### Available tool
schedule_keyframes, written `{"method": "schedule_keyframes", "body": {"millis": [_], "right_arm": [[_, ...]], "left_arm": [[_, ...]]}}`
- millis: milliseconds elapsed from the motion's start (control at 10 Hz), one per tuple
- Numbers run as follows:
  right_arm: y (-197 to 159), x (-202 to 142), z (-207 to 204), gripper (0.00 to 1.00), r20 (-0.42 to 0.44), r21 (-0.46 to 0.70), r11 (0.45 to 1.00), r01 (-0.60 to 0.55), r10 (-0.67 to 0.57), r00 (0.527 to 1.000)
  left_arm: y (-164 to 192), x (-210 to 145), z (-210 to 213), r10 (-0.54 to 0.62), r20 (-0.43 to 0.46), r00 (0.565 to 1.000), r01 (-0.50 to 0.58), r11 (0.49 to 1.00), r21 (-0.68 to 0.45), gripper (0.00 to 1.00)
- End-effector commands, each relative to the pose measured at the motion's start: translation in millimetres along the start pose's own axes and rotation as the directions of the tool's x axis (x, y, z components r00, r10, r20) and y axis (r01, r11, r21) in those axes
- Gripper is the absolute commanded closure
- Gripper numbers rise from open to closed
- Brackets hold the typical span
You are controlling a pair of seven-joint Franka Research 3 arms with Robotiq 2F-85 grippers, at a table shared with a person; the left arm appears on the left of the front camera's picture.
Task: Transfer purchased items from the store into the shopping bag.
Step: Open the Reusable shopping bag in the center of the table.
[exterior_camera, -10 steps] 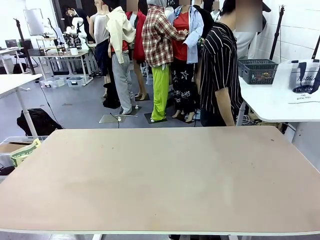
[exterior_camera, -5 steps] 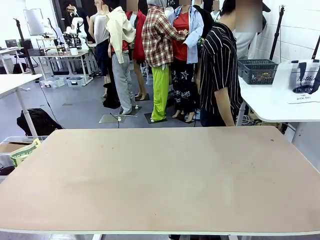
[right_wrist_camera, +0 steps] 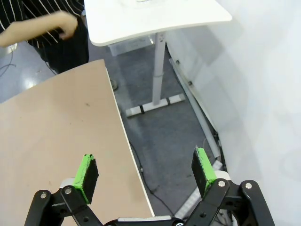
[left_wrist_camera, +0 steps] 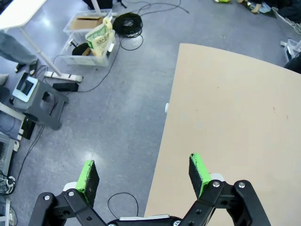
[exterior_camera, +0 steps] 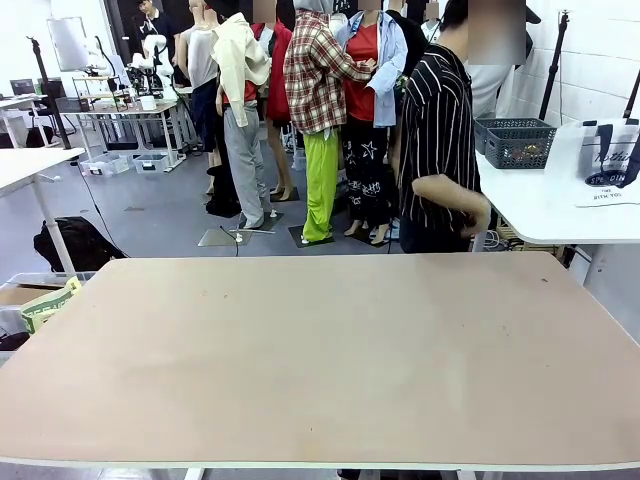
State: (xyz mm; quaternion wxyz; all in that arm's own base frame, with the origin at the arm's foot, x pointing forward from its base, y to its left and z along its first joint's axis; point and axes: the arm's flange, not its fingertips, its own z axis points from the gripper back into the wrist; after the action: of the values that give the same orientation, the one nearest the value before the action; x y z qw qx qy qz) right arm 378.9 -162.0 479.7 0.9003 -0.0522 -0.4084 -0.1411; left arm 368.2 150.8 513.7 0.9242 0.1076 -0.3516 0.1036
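On white side table (exterior_camera: 540, 205): shopping bag (exterior_camera: 610, 165), near basket (exterior_camera: 515, 140) | left gripper (left_wrist_camera: 142, 174), right gripper (right_wrist_camera: 146, 172): jaws wide, empty, at edges of tan table (exterior_camera: 320, 350) | advice: best wait until person (exterior_camera: 440, 130) brings it within reach

We face a tan table (exterior_camera: 320, 360). Beyond the tan table's far right corner, we see a white table (exterior_camera: 540, 205) carrying a dark lattice basket (exterior_camera: 517, 142) and the shopping bag (exterior_camera: 610, 160).

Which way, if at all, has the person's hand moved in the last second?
Yes: the hand has lifted and swung right, toward the near edge of the white side table.
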Motion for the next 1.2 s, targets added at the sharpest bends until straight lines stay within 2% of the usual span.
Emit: {"method": "schedule_keyframes", "body": {"millis": [0, 1100], "right_arm": [[-0.2, -1.2, -1.3, 0.00, -0.006, 0.000, 1.000, -0.018, 0.018, 1.000], [-0.2, -1.2, -1.3, 0.00, -0.006, 0.000, 1.000, -0.018, 0.018, 1.000]], "left_arm": [[1.0, 0.0, 0.6, -0.021, 0.000, 1.000, 0.021, 1.000, 0.015, 0.00], [1.0, 0.0, 0.6, -0.021, 0.000, 1.000, 0.021, 1.000, 0.015, 0.00]]}}
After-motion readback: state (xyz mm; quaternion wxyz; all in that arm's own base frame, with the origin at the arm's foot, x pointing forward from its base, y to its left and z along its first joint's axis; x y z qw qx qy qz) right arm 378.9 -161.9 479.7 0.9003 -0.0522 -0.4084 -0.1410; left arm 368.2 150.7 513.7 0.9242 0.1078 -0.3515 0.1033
